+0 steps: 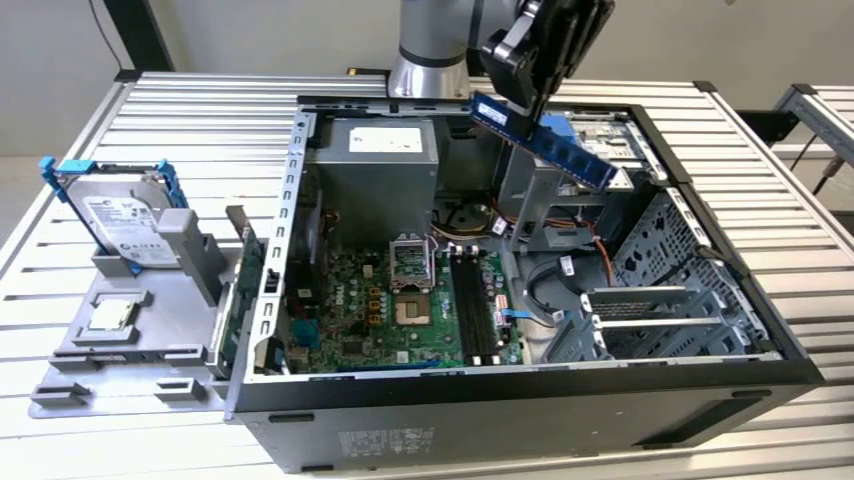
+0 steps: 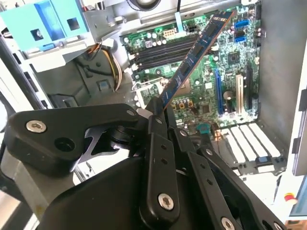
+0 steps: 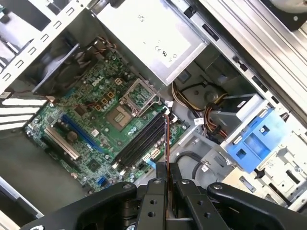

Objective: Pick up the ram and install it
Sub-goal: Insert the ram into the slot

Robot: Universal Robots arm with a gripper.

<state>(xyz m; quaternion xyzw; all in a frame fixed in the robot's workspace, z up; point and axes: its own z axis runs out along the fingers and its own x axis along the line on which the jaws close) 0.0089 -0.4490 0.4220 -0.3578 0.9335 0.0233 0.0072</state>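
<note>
We see the black, jointed-finger gripper (image 1: 530, 102) clamped near the middle of the ram (image 1: 567, 150), a long, narrow, dark bluish circuit-board stick with a row of black chips. The stick juts out from the fingertips at a slant. It hangs in the air above the open black tower computer case (image 1: 534, 410) and touches nothing but the gripper.

In the second wrist view the ram (image 2: 194, 57) runs away from the gripper (image 2: 156, 115) as a tilted blue strip. In the first wrist view the ram (image 3: 166, 141) shows edge-on, a thin line coming out from between the tips of the gripper (image 3: 166, 175).

Well below the gripper lies the green motherboard (image 3: 96, 124) with its row of long black memory slots (image 3: 141, 141). The held stick hangs over those slots, apart from them. Just beside the slots sits the square metal processor socket (image 3: 136, 96), and beyond it the grey metal power supply box (image 1: 380, 170). A blue plastic drive bracket (image 3: 252, 141) sits in the case to one side of the gripper.

Well away from the gripper, at the exterior view's left and outside the case, a silver hard drive in a blue frame (image 1: 127, 225) stands on the ribbed aluminium table (image 1: 200, 110).
</note>
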